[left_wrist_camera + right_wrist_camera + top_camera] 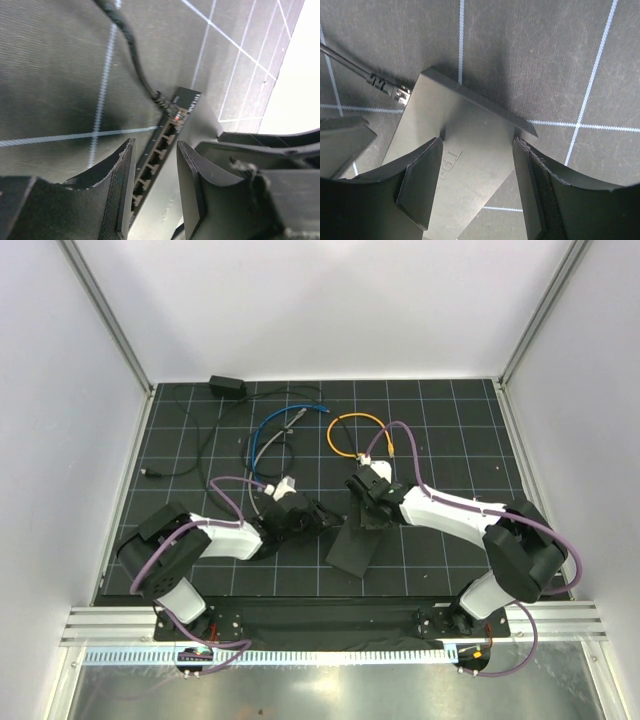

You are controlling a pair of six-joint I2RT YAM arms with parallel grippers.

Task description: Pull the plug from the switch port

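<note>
The switch (355,548) lies on the mat (450,430) between the arms, its long axis running roughly near-to-far with a slight slant. Its port edge faces the left arm. The plug (167,104) sits in the end port (173,119), at the far corner of that edge. The plug's long axis stands square to the edge and points away from the switch, with its cable (131,47) trailing off the same way.

The left gripper (155,143) is the nearer one. Its jaws are moderately apart and empty, aimed along the port row with the plug just ahead of the tips. The right gripper (477,142) is partly open, both tips over the switch's top face; whether they touch it is hard to tell. The pull likely runs outward along the plug's axis.
</note>
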